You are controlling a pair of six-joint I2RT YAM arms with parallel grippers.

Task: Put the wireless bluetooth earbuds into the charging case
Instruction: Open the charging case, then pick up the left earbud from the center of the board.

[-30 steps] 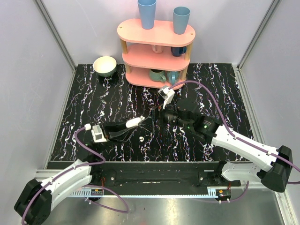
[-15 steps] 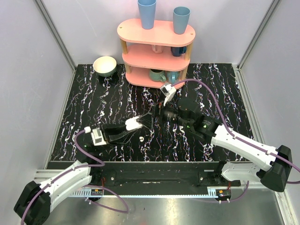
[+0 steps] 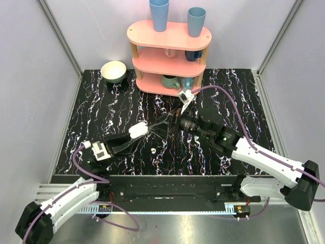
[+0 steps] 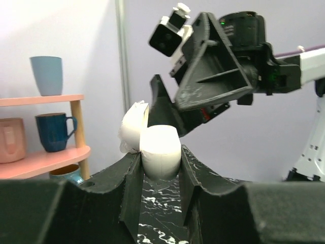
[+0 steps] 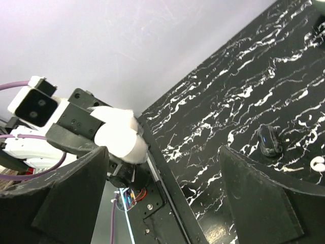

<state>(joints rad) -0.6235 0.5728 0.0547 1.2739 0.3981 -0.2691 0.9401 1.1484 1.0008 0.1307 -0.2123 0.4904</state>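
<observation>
The white charging case (image 3: 138, 130) is held off the table in my left gripper (image 3: 136, 134), which is shut on it. In the left wrist view the case (image 4: 160, 151) sits between the fingertips of the left gripper (image 4: 160, 165), its lid (image 4: 133, 127) swung open to the left. My right gripper (image 3: 162, 124) is open and empty, just right of the case and facing it. In the right wrist view the case (image 5: 119, 134) shows beyond the right gripper's (image 5: 163, 152) wide-apart fingers. One tiny white earbud (image 3: 153, 150) lies on the table below the case, also visible in the right wrist view (image 5: 317, 163). The other earbud is not visible.
A pink three-tier shelf (image 3: 170, 56) with blue cups and mugs stands at the back centre. A pale bowl (image 3: 114, 71) sits to its left. A small dark oval thing (image 5: 267, 141) lies on the black marbled table (image 3: 228, 101) near the earbud.
My left gripper has drawn back to the left and lifted a little with the case. My right gripper has shifted slightly up and right, its wrist turning.
</observation>
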